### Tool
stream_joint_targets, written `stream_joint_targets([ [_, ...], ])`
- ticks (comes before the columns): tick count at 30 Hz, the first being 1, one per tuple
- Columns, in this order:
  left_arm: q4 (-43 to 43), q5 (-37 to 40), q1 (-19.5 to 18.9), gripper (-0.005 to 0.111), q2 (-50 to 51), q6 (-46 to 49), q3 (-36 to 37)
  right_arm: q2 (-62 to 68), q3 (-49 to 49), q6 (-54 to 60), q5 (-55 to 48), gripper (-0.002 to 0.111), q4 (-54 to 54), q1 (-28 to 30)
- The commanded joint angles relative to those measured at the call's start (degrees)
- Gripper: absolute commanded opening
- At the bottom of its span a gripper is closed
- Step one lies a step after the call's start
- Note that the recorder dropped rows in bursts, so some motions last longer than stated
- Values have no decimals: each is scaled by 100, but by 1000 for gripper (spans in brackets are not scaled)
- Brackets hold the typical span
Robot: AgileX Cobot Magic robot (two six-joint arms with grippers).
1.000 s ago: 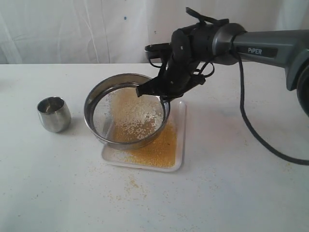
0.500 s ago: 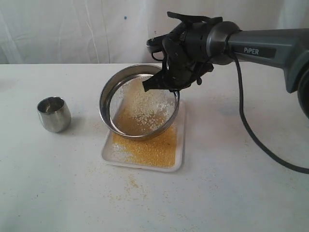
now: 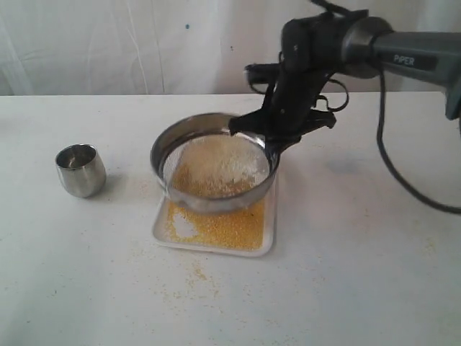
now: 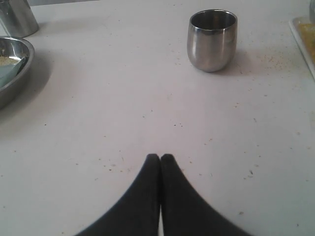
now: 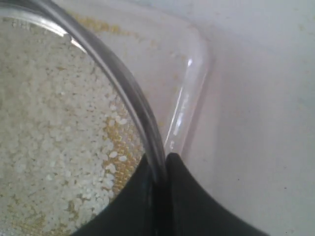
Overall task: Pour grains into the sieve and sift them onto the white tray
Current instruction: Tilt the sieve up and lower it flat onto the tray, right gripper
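The steel sieve hangs tilted just above the white tray, with pale grains lying on its mesh. Fine yellow grains cover much of the tray floor beneath it. My right gripper is shut on the sieve's right rim. In the right wrist view its black fingers pinch the sieve wall, with the tray's rounded corner just beyond. My left gripper is shut and empty, low over the bare table, and does not show in the exterior view.
A small rounded steel cup stands upright left of the tray, also the steel cup ahead of the left gripper. A steel bowl and another steel vessel sit farther off. Stray grains dot the table in front of the tray.
The right gripper has swung the sieve rightward and back over the tray while shaking it. Pale grains still show on the mesh now. The left gripper has not moved.
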State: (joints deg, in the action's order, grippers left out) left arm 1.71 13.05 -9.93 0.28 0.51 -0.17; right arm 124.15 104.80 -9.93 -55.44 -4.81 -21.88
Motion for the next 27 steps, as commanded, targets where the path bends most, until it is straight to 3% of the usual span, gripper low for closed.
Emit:
stream_joint_targets([
  [1, -8, 3, 36, 0, -28, -51, 17, -60, 168, 625, -1330, 0, -1158, 556],
  [4, -8, 3, 36, 0, -28, -51, 17, -60, 127, 1025, -1248, 0, -1146, 527],
  [6, -8, 3, 36, 0, -28, -51, 17, 2, 182, 960, -56, 0, -1138, 538],
  [8, -8, 3, 36, 0, -28, -51, 17, 64, 211, 577, 307, 0, -1290, 563],
  [12, -8, 3, 36, 0, -28, -51, 17, 118, 91, 1070, -914, 0, -1270, 429],
  [17, -8, 3, 36, 0, -28, -51, 17, 118, 62, 661, 140, 0, -886, 375],
  [27, -8, 3, 36, 0, -28, -51, 17, 406, -34, 729, 164, 2, -833, 359],
])
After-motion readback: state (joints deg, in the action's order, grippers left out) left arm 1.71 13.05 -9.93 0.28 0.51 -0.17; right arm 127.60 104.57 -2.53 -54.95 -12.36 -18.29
